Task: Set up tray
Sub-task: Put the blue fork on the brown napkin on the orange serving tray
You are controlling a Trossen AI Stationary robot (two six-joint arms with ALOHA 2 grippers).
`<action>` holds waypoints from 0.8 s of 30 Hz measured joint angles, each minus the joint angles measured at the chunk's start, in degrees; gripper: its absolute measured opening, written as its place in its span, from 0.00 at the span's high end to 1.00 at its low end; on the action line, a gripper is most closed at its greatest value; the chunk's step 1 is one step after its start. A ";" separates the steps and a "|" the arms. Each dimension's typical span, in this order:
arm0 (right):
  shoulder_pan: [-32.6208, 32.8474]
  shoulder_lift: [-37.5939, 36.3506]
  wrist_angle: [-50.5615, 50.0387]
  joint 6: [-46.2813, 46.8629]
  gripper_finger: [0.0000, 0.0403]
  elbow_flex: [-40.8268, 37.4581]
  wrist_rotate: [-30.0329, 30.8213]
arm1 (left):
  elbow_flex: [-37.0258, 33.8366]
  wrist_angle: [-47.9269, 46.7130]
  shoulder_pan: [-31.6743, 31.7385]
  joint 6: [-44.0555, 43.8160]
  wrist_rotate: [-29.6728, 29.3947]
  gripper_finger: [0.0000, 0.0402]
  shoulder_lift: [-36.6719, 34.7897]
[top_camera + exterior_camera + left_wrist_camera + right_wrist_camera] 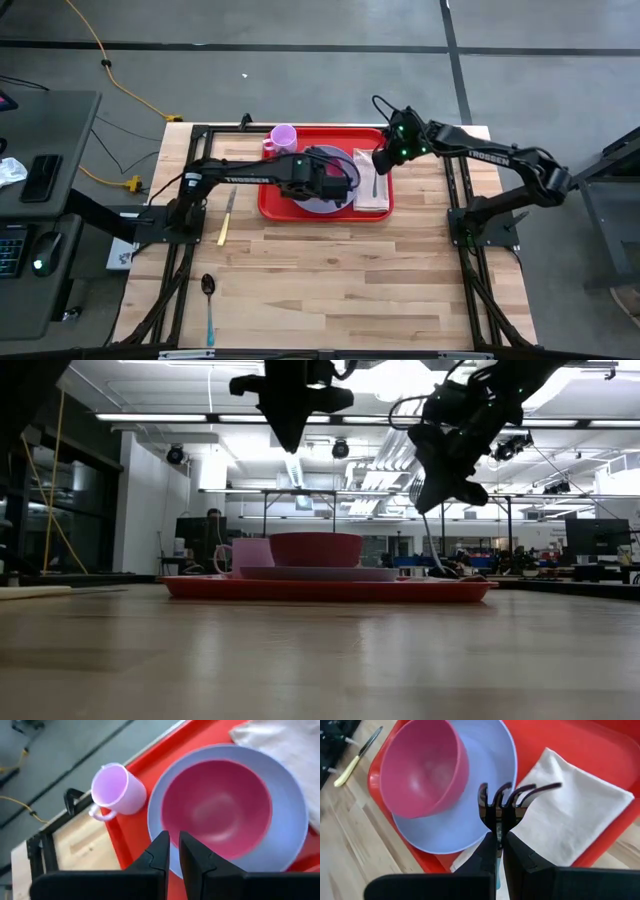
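Note:
The red tray (325, 135) lies at the table's far middle. On it stand a lavender cup (117, 787), a lavender plate (295, 815) with a pink bowl (217, 810) in it, and a white napkin (575, 820) lying flat at the right. My left gripper (174, 842) hovers above the bowl's near rim, a narrow gap between its fingers and nothing in it. My right gripper (500, 832) hangs over the napkin's edge beside the plate, shut on a dark fork (435, 540). My right gripper pinches the fork's neck between its two fingers, slanting down from the table's far right. The fork runs on along the fingers, tines (520, 795) uppermost and handle lowest. Whether the handle touches the napkin cannot be told.
A yellow-handled knife (226, 215) lies on the wood left of the tray, and a spoon (208, 295) nearer the front left. The table's near half is bare wood. A black frame borders the table.

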 joint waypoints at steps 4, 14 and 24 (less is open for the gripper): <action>-0.95 1.10 0.10 1.72 1.00 0.00 -0.77 | -2.02 0.05 0.00 1.03 -1.46 0.83 -1.08; -1.68 4.92 0.65 3.88 1.00 0.00 -2.40 | -19.61 7.29 0.02 -1.29 -0.67 0.83 -13.39; -1.83 5.37 1.55 6.76 1.00 0.00 -2.04 | -46.28 29.84 0.02 2.56 4.67 0.83 -36.03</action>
